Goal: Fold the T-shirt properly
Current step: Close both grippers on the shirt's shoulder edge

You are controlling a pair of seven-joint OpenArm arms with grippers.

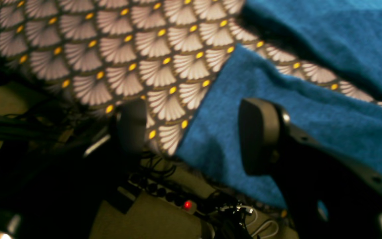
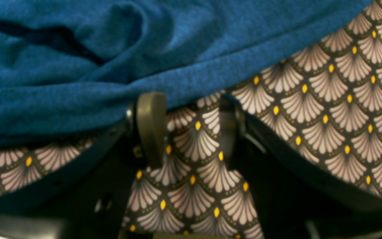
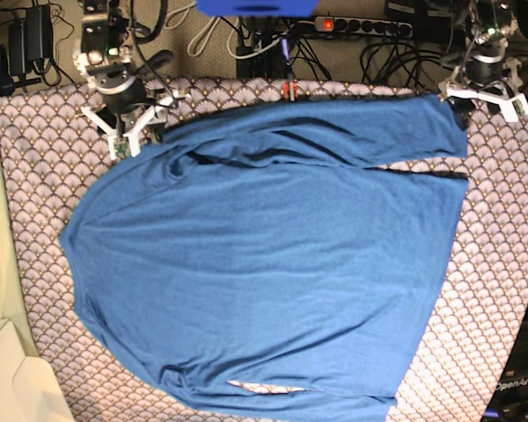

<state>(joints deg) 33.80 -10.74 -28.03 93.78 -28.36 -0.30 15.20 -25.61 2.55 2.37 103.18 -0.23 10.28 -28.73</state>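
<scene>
The blue T-shirt (image 3: 264, 272) lies spread flat on the scallop-patterned cloth (image 3: 502, 264), with one long sleeve (image 3: 334, 132) folded across its far edge. My right gripper (image 3: 139, 130) is open at the shirt's far left corner. In the right wrist view its jaws (image 2: 190, 129) stand apart over the patterned cloth, right at the shirt's edge (image 2: 144, 73). My left gripper (image 3: 487, 98) is open at the far right, by the sleeve end. In the left wrist view it (image 1: 194, 132) straddles the shirt's edge (image 1: 277, 109), holding nothing.
The patterned cloth (image 1: 128, 49) ends at the table's far edge. Beyond it lie a power strip (image 3: 370, 26) with a red light and tangled cables (image 3: 211, 35). A white box (image 3: 9, 378) sits at the near left corner.
</scene>
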